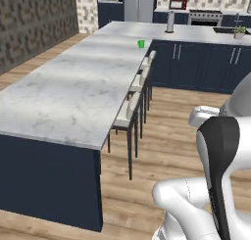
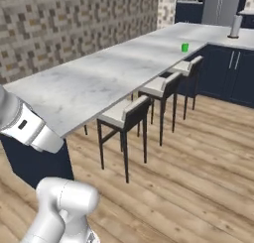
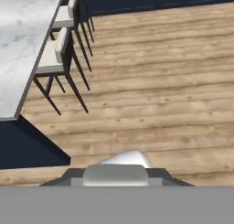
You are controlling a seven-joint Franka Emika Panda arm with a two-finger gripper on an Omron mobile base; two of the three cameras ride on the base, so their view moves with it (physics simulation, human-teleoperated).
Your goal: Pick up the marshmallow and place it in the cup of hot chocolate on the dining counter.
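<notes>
The cup of hot chocolate (image 1: 141,43), small and bright green, stands far down the dining counter's marble tabletop (image 1: 73,92), near the edge above the farthest of three stools (image 2: 124,113). The marshmallow cannot be made out. In the hand view the camera looks down on wooden floor (image 3: 155,81) beside the tabletop; the jaws hold nothing that can be seen, and whether they are open or shut I cannot tell

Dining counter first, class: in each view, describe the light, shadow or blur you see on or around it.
Left base view: the dining counter shows soft pale sheen and faint darker bands across the marble; the cup of hot chocolate is small and blurry. Right base view: the stools cast only weak shadows on the wooden floor. Hand view: soft render, dark shade under the slab edge.
</notes>
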